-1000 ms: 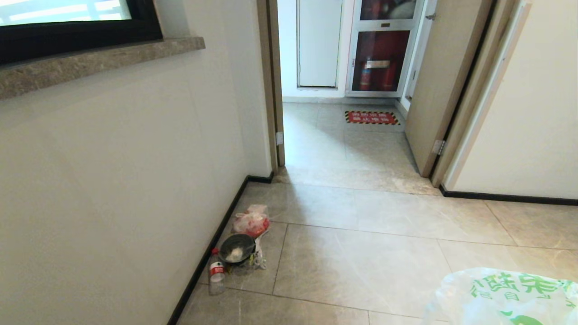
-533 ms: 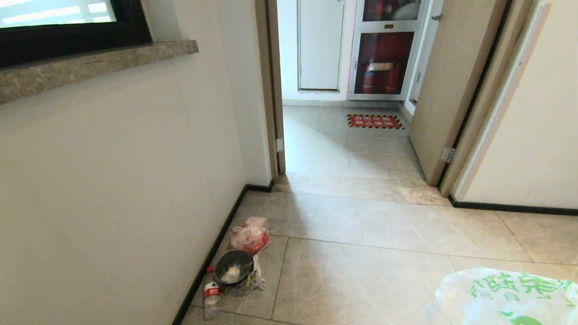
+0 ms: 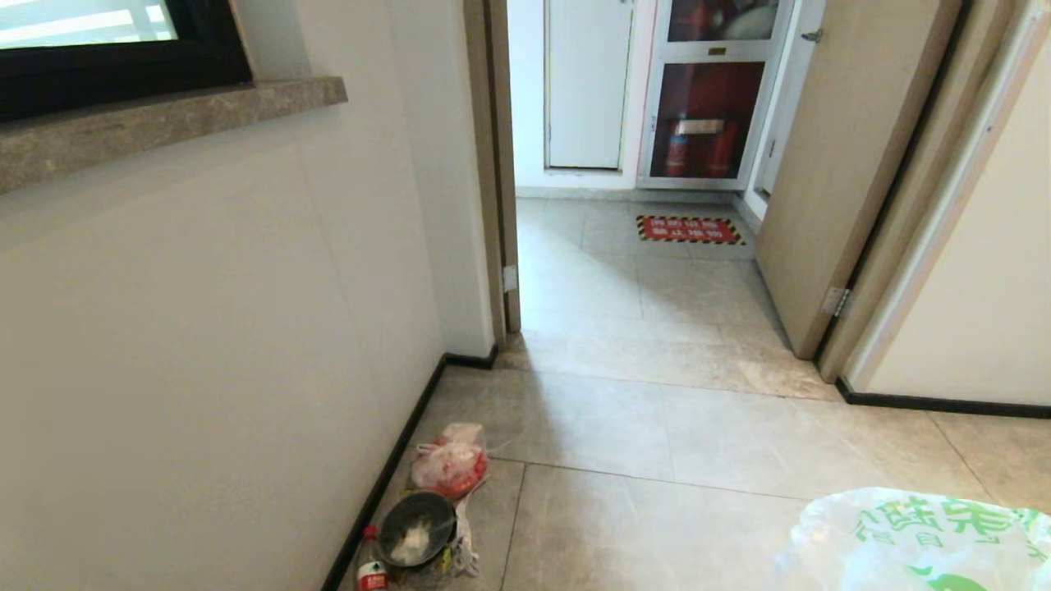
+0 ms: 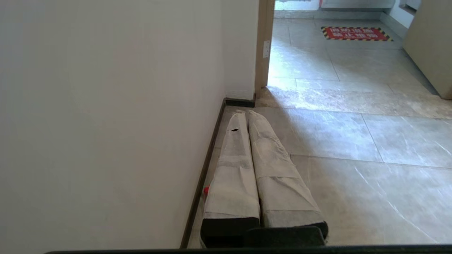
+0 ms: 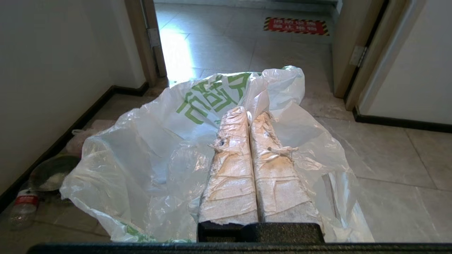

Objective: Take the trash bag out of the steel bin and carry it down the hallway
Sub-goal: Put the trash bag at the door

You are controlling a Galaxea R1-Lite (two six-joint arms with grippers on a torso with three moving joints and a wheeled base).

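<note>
Crinkled white plastic printed with green characters, the trash bag [image 5: 197,116] drapes around the right gripper [image 5: 250,113], whose paper-wrapped fingers are pressed together on a pinch of it; the head view catches only a corner of the bag [image 3: 920,538] at its lower right. The left gripper [image 4: 244,113], seen only from its own wrist, has its wrapped fingers closed together on nothing, above the hallway floor [image 4: 353,141]. By the baseboard lie a black bowl [image 3: 415,521], a clear bag with red contents [image 3: 450,464] and a plastic bottle [image 3: 371,574].
</note>
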